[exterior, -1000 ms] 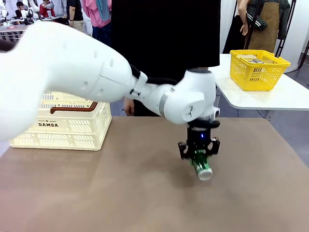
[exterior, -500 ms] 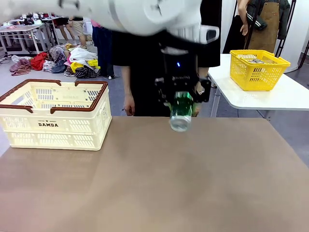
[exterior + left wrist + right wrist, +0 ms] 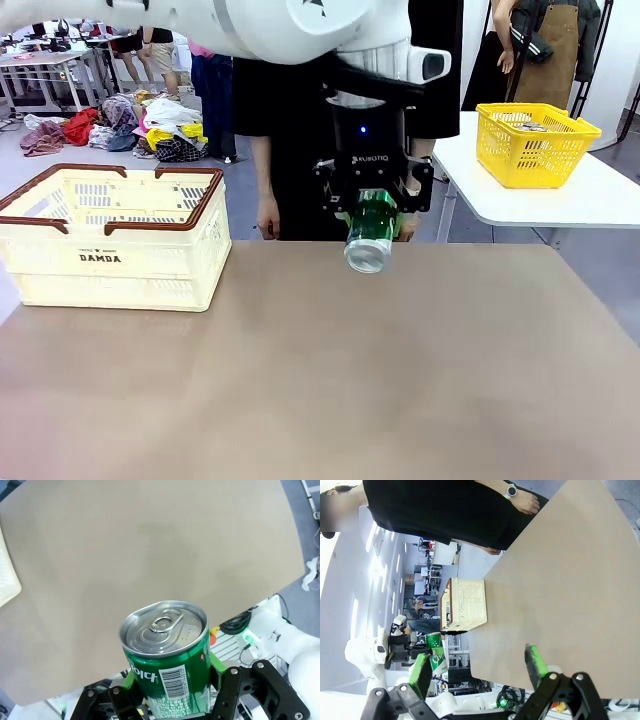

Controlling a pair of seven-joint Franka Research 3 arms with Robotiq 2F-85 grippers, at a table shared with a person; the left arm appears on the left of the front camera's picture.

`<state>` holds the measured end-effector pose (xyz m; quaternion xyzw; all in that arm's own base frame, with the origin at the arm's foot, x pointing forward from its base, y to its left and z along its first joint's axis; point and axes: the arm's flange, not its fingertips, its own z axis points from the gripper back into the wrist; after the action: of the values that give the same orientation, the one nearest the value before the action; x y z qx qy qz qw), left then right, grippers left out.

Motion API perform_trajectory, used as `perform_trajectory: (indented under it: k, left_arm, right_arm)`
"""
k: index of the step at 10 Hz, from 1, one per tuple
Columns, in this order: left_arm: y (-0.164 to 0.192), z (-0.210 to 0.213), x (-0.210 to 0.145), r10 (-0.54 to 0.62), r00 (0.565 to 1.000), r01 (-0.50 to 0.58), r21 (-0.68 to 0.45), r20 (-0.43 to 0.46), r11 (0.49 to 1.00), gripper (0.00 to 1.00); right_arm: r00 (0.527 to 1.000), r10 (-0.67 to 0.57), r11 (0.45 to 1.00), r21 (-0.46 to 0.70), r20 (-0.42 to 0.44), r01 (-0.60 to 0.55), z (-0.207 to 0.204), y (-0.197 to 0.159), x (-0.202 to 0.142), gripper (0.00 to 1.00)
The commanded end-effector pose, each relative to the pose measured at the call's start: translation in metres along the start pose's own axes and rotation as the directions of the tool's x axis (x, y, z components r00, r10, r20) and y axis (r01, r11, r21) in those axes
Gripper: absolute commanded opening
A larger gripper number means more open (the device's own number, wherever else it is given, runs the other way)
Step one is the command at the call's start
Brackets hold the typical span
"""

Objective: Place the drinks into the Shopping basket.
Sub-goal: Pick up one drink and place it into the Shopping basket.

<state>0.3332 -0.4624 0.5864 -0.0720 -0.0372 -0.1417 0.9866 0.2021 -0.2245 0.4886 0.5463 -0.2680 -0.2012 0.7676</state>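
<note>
Front view: left gripper (image 3: 372, 206) tight on green can (image 3: 366, 240) above table (image 3: 300, 390), person (image 3: 290, 140) behind, Shopping basket (image 3: 150, 268) well left

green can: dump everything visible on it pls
The green can is slim and metal-looking, with silver ends, white lettering and a barcode on its side. Its pull tab lies flat, so it looks unopened. The left end effector clamps its body, holding it in the air above the brown table, tilted, tab end higher and away from the robot. It hangs right of the cream basket; nothing else touches it.
</note>
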Motion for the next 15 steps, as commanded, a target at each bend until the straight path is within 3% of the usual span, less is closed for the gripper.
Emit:
perform_trajectory:
  k: [1,2,3,4,6,7,8,10,11,13,14,15]
  left_arm:
    - [0.001,0.009,0.001,0.006,1.0,-0.006,0.004,0.023,1.0,0.0]
    - [0.0,0.0,0.0,0.0,1.0,0.0,0.0,0.0,1.0,0.0]
    - [0.019,0.016,0.014,-0.023,0.997,0.026,-0.039,0.075,0.999,0.0]
    - [0.061,0.038,0.03,-0.001,0.992,0.01,-0.076,0.127,0.997,0.0]
    - [0.185,0.075,0.053,0.135,0.981,-0.112,-0.164,0.138,0.98,0.0]
    - [0.25,0.081,0.065,0.277,0.95,-0.252,-0.169,0.147,0.953,0.0]
    - [0.314,0.086,0.074,0.345,0.932,-0.322,-0.181,0.111,0.929,0.0]
    - [0.426,0.107,0.062,0.363,0.93,-0.344,-0.211,0.059,0.915,0.0]
    - [0.468,0.107,0.053,0.388,0.92,-0.377,-0.139,0.063,0.916,0.0]
    - [0.52,0.1,0.04,0.501,0.856,-0.467,-0.224,0.127,0.855,0.0]
    - [0.522,0.105,0.038,0.537,0.827,-0.475,-0.304,0.168,0.826,0.0]
    - [0.529,0.1,0.038,0.474,0.876,-0.456,-0.17,0.084,0.873,0.0]
  right_arm:
    - [1.0,0.027,0.999,0.026,0.012,-0.028,0.0,0.001,0.003,1.0]
    - [1.0,0.027,0.999,0.026,0.012,-0.028,0.0,0.001,0.003,1.0]
    - [1.0,0.027,0.999,0.026,0.012,-0.028,0.0,0.001,0.003,1.0]
    - [1.0,0.027,0.999,0.026,0.012,-0.028,0.0,0.001,0.003,1.0]
    - [1.0,0.027,0.999,0.026,0.012,-0.028,0.0,0.001,0.003,1.0]
    - [1.0,0.027,0.999,0.026,0.012,-0.028,0.0,0.001,0.003,1.0]
    - [1.0,0.027,0.999,0.026,0.012,-0.028,0.0,0.001,0.003,1.0]
    - [1.0,0.027,0.999,0.026,0.012,-0.028,0.0,0.001,0.003,1.0]
    - [1.0,0.027,0.999,0.026,0.012,-0.028,0.0,0.001,0.003,1.0]
    - [1.0,0.027,0.999,0.026,0.012,-0.028,0.0,0.001,0.003,1.0]
    - [1.0,0.027,0.999,0.026,0.012,-0.028,0.0,0.001,0.003,1.0]
    - [1.0,0.027,0.999,0.026,0.012,-0.028,0.0,0.001,0.003,1.0]
